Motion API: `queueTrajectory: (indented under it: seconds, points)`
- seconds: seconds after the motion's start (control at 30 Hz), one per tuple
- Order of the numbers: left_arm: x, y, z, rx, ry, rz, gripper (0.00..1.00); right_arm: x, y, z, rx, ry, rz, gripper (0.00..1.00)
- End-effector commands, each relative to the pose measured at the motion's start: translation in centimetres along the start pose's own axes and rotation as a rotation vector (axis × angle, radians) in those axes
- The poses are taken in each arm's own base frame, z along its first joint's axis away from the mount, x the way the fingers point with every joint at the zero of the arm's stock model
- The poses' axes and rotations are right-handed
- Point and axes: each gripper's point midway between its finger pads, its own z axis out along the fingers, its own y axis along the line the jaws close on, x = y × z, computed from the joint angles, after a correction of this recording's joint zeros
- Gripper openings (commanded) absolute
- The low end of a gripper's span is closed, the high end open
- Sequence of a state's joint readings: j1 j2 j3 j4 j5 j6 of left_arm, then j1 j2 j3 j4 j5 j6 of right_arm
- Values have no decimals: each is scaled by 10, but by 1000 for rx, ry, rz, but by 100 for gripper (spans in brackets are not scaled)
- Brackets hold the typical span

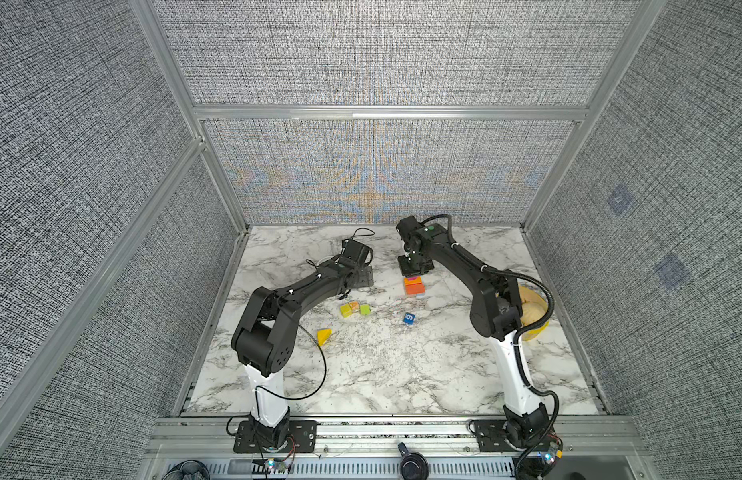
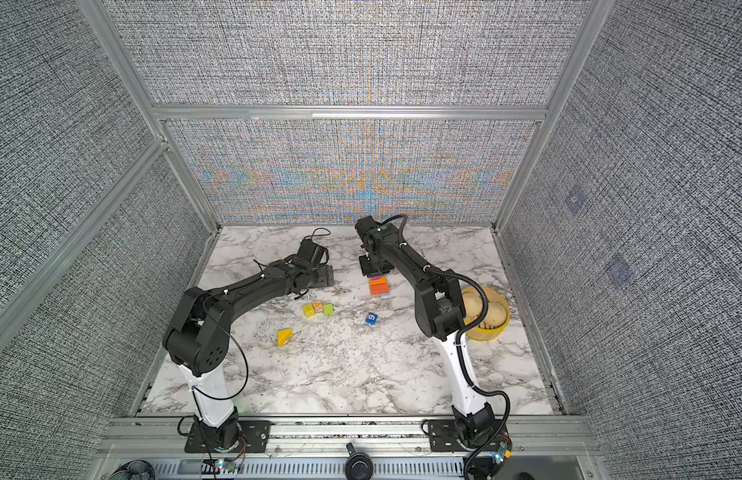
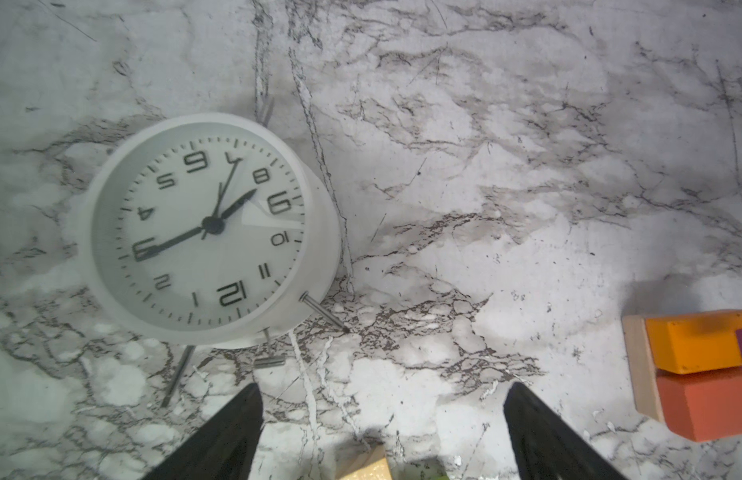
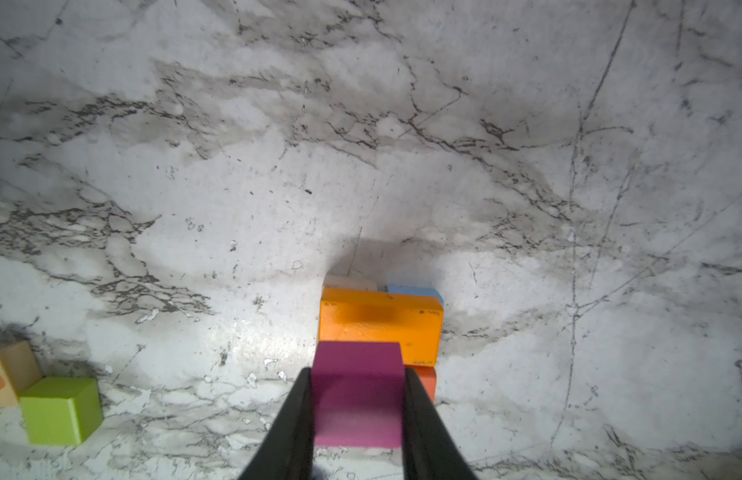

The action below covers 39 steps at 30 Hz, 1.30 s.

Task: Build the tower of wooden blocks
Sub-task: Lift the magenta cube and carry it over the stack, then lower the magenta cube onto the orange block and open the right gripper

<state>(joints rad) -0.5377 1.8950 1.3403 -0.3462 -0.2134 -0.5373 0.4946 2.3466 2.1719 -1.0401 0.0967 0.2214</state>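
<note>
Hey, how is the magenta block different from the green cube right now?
The magenta block is clamped in the right hand; the green cube sits free on the table. Magenta is at the tower; green lies beside a tan block, away from it. Both are small painted blocks.

Tabletop (image 4: 527, 199): marble-print sheet, smooth, slight sheen with one glare patch; fine scratches and dark scuffs throughout.
Magenta block (image 4: 357, 399): painted wood, matt, even coat.
Orange block (image 4: 377, 324): glossier paint, small chips near the corners.
Green block (image 4: 59, 409): satin paint, clean.
Tan slab (image 3: 640, 365): bare unpainted wood.
Clock (image 3: 207, 232): smooth white casing, plastic or enamel, cannot tell; glossy clear face cover; bright metal legs (image 3: 324, 312).
Left claw (image 3: 384, 388), right claw (image 4: 357, 374): black, matt.
Wall panels (image 1: 361, 54): grey woven cloth; frame rails (image 1: 386, 111) dull aluminium.
</note>
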Motion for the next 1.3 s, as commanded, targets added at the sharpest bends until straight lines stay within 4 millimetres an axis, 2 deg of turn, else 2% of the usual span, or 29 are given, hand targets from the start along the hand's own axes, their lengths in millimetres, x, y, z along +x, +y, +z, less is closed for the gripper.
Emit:
queueTrajectory:
  seconds: [0.0,0.3,0.7,1.27]
  points:
    - [4,-1,5,2,39,21,92,3,-2,2,5,24,-26,31]
    - [6,-2,11,15,60,19,92,4,-2,11,13,48,-33,31]
    - [7,0,8,17,53,15,92,12,-3,16,14,68,-23,32]
    - [7,0,9,17,54,15,92,10,-7,19,6,64,27,34]
